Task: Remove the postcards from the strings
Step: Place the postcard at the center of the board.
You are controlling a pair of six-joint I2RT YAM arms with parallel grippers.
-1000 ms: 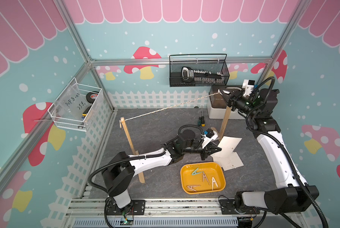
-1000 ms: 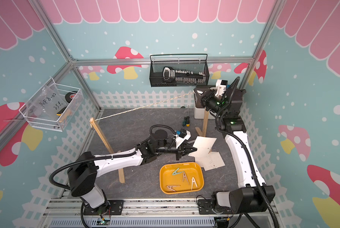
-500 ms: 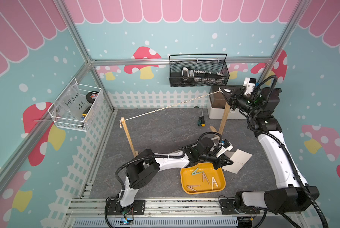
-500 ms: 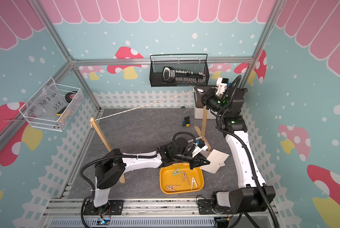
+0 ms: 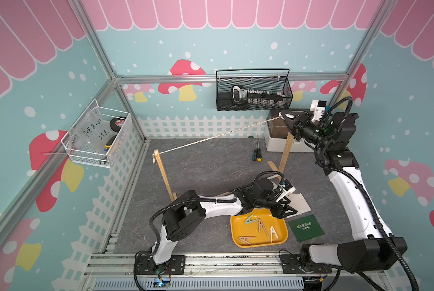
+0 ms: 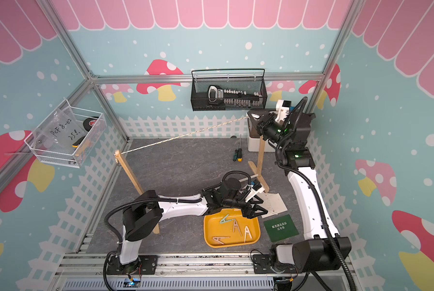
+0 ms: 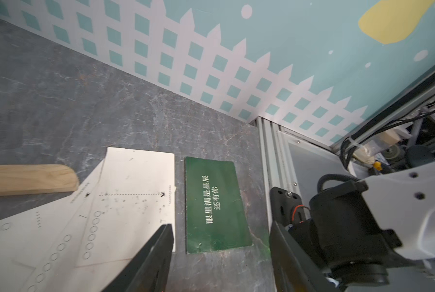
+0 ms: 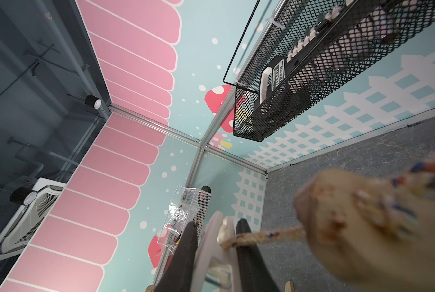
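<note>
Green postcard (image 7: 216,204) just beside spread left gripper (image 7: 220,227); right gripper (image 8: 216,222) clamped on white clip (image 8: 209,242)

Inspection of the work area:

- **String:** The string (image 6: 185,134) runs taut from the top of the left post (image 6: 129,173) to the top of the right post (image 6: 261,156).
- **Right gripper:** The right gripper (image 6: 253,117) sits at the right-hand end of the string, with a white clip (image 6: 255,115) showing at its tip.
- **Left gripper:** The left gripper (image 6: 258,213) is low over the grey table (image 6: 180,171), jaws spread, at the near edge of a loose pile of white cards (image 6: 276,205).
- **Green card:** A dark green card (image 6: 281,228) with white text lies flat just beside that pile, to the right of the yellow tray (image 6: 206,229).
- **Tray contents:** The tray holds four clothespins, one green (image 6: 224,219) and three pale (image 6: 236,226).
</note>
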